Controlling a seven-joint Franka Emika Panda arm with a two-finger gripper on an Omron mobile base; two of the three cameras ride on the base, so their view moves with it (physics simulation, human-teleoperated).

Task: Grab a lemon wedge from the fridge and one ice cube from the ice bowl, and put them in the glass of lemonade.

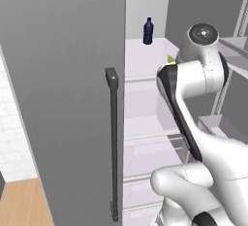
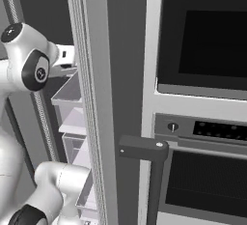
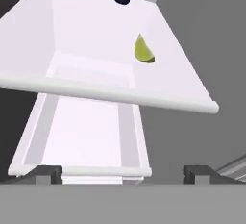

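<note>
Fridge [image 1: 63, 99] stands with its left door shut (long dark handle [image 1: 114, 147] down its edge) and its right door [image 2: 89, 103] swung open, white shelves [image 3: 110, 95] showing inside. Arm [image 1: 193, 82] reaches in at upper-shelf height. Dark blue bottle [image 1: 148, 31] stands at the far back. Lemon wedge [image 3: 143, 51] lies on that same shelf, nearer and to the right. Gripper [image 3: 122, 172] hangs before the shelf edge, well short of the wedge, fingers spread wide, apparently holding nothing.

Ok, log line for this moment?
fridge: open | lemon wedge: on shelf, ungrasped | hand: open, facing shelf
</note>
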